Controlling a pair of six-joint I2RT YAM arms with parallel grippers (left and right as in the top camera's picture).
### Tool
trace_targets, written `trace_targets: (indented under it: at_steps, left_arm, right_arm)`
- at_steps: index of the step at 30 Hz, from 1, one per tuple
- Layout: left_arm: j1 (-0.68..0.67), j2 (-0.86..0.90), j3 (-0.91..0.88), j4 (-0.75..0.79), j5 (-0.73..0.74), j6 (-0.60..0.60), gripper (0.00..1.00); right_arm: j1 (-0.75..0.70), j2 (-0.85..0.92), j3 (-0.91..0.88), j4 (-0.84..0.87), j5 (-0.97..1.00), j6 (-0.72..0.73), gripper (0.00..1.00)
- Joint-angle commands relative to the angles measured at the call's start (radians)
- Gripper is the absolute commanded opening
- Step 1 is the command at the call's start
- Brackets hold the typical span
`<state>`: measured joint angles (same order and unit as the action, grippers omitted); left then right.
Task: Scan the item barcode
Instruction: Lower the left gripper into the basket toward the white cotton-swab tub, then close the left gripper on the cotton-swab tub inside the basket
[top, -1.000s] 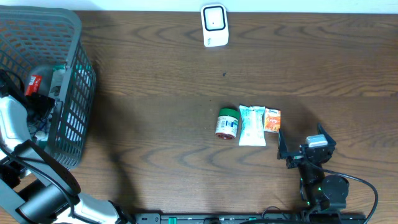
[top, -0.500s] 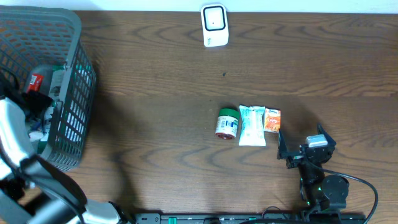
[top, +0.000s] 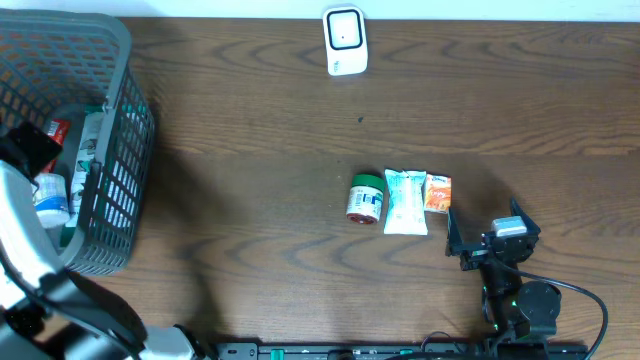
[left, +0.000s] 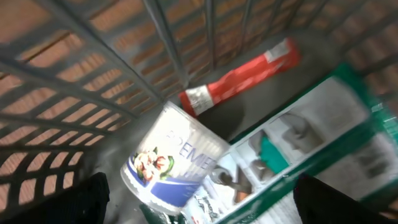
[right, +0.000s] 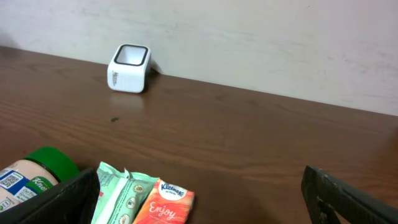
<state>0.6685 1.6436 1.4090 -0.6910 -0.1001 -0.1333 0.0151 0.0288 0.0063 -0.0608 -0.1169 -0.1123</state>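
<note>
Left hand (left: 199, 200), spread and empty, now aside from the can (left: 177, 163) in the basket (top: 112, 120); right hand (right: 199, 196) spread as before.

Basket (top: 125, 160) far left — jar (top: 366, 197), wipes pack (top: 406, 201), tissue pack (top: 438, 192) mid-table; scanner (top: 344, 40) behind.

Matt wood-grain table (top: 250, 130), grey plastic mesh basket (top: 120, 170), glossy white plastic scanner (top: 344, 40)

Basket (top: 126, 150) cut off at left edge, green box (left: 311, 144) blurred; jar (right: 26, 177) cropped
</note>
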Motion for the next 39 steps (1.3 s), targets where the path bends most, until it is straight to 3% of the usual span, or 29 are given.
trace_targets:
  at_steps: [1, 18, 22, 26, 31, 39]
  left_arm:
    - [0.023, 0.090, 0.006, -0.003, -0.026, 0.114, 0.97]
    - [0.032, 0.266, -0.010, -0.023, -0.016, 0.102, 0.97]
    - [0.032, 0.264, -0.010, -0.026, -0.011, 0.068, 0.93]
    - [0.031, 0.237, 0.000, -0.025, 0.015, 0.068, 0.82]
    - [0.031, 0.164, 0.025, -0.023, 0.014, 0.068, 0.77]
    - [0.031, -0.061, 0.047, 0.040, 0.014, 0.026, 0.75]
  right_arm:
    - [0.005, -0.001, -0.001, -0.003, -0.004, 0.014, 0.99]
    - [0.005, -0.001, -0.001, -0.003, -0.004, 0.014, 0.99]
    - [0.005, -0.001, -0.001, -0.003, -0.004, 0.014, 0.99]
    - [0.005, -0.001, -0.001, -0.003, -0.004, 0.014, 0.99]
    - [0.005, -0.001, -0.001, -0.003, -0.004, 0.014, 0.99]
    - [0.005, -0.001, -0.001, -0.003, -0.004, 0.014, 0.99]
